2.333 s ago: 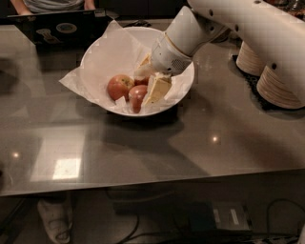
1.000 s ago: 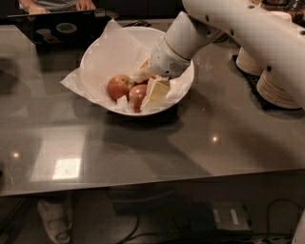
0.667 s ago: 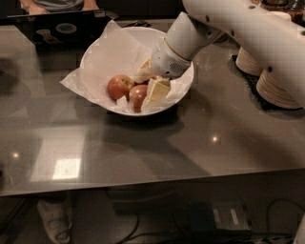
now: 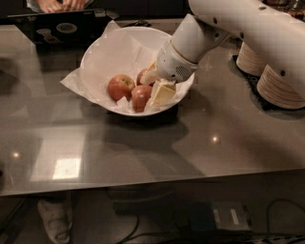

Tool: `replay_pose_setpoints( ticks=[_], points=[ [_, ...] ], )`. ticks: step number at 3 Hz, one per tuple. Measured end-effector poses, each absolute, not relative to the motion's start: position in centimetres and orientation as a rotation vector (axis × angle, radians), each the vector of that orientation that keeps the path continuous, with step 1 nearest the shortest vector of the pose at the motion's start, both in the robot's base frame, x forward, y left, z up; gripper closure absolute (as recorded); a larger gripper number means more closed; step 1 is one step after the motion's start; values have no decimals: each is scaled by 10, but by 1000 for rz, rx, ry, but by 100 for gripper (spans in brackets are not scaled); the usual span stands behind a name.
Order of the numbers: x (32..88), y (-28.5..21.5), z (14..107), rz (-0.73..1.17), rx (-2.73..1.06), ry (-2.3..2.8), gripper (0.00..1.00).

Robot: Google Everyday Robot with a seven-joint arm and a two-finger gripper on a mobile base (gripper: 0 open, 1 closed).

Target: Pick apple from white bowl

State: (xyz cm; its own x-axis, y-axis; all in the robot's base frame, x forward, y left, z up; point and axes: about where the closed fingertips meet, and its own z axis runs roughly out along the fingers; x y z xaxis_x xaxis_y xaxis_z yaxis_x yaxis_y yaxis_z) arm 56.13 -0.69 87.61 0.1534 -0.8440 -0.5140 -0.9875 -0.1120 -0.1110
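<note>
The wide white bowl (image 4: 95, 50), lined with a white paper sheet (image 4: 76, 81), stands at the back middle of the grey table. Three reddish apples lie in it: one on the left (image 4: 120, 86), one at the front (image 4: 140, 97), and one behind (image 4: 142, 75), partly hidden. My gripper (image 4: 155, 86) reaches down into the bowl's right side from the white arm (image 4: 190, 45). Its cream fingers (image 4: 163, 93) are spread apart. The front apple lies against the lower finger's left side, and the rear apple sits by the upper finger's tip. Nothing is lifted.
Stacks of small off-white disposable bowls (image 4: 281, 86) stand on a dark mat at the right. A black laptop (image 4: 62, 28) with a person's hands (image 4: 59, 5) is at the back left. The table's front edge (image 4: 143, 183) runs below, with cables underneath.
The gripper stays low in the bowl's right side and has barely shifted. The rear apple now shows beside the upper finger. The left apple has not moved; the front apple has shifted slightly right.
</note>
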Motion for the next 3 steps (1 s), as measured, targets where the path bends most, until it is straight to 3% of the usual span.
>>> replay_pose_setpoints(
  ticks=[1, 3],
  points=[
    [561, -7, 875, 454, -2013, 1746, 42],
    [560, -14, 866, 454, -1988, 1791, 84]
  ],
)
